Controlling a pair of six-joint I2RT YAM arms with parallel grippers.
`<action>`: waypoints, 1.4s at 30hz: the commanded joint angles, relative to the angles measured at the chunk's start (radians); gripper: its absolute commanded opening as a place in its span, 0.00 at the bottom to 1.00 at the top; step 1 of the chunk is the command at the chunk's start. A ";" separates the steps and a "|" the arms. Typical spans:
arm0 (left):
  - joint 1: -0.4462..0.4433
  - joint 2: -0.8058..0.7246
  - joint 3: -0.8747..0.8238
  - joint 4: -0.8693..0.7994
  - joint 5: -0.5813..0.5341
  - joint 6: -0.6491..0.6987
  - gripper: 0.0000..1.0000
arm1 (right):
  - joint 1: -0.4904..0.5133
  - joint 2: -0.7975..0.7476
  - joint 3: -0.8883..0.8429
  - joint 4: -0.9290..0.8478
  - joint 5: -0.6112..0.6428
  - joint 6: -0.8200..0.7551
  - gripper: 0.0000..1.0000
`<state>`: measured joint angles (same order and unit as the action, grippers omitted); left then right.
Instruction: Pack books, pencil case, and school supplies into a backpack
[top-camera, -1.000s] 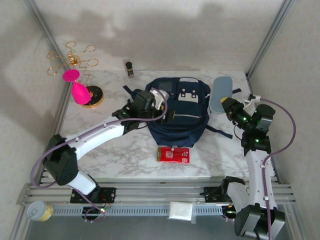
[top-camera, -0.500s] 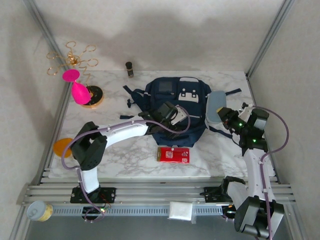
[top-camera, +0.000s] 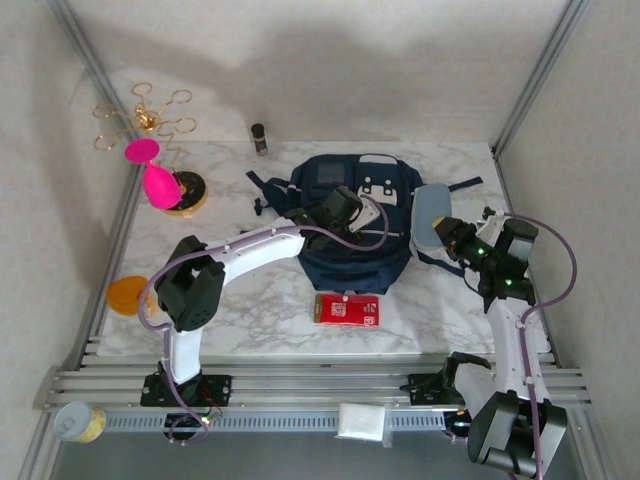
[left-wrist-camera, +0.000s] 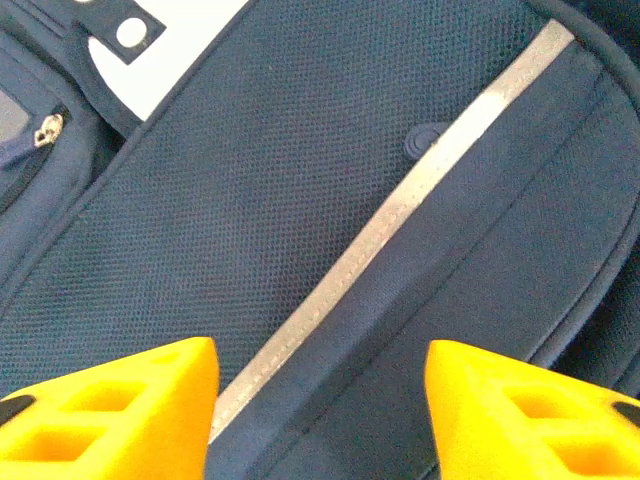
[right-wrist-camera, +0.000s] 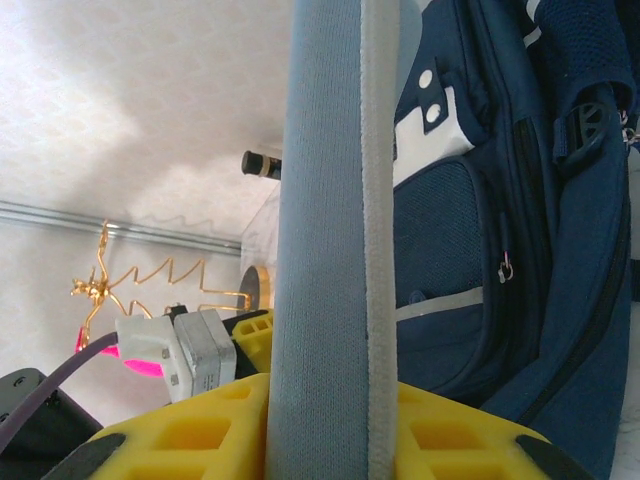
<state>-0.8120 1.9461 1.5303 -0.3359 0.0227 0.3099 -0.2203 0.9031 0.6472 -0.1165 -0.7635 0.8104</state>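
The navy backpack lies flat in the middle of the marble table. My left gripper hovers open over its front, and the left wrist view has the yellow fingers spread either side of the pale strip on the backpack. My right gripper is shut on a grey-blue fabric pencil case, held on edge at the backpack's right side. The right wrist view shows the pencil case standing upright between the jaws of the right gripper, with the backpack just beyond. The books are out of view.
A flat red rectangle with a white label lies in front of the backpack. A pink object on a round stand, a gold wire ornament and a small dark bottle stand at the back left. An orange disc sits at the left edge.
My left gripper swung from the backpack's left side onto its front. My right gripper carried the pencil case down and left, closer to the backpack's right edge.
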 joint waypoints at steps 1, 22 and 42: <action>-0.017 -0.018 -0.025 -0.044 0.044 0.015 0.60 | -0.009 -0.007 -0.001 -0.005 -0.021 -0.039 0.29; 0.033 -0.016 -0.039 0.066 -0.103 0.073 0.73 | -0.012 -0.006 -0.010 0.008 -0.037 -0.037 0.29; 0.085 -0.031 -0.036 0.086 0.019 0.036 0.31 | -0.012 0.027 -0.009 -0.171 0.001 -0.152 0.29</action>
<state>-0.7605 1.9289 1.4456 -0.2531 0.0555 0.3576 -0.2276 0.9234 0.6468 -0.2535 -0.7593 0.6941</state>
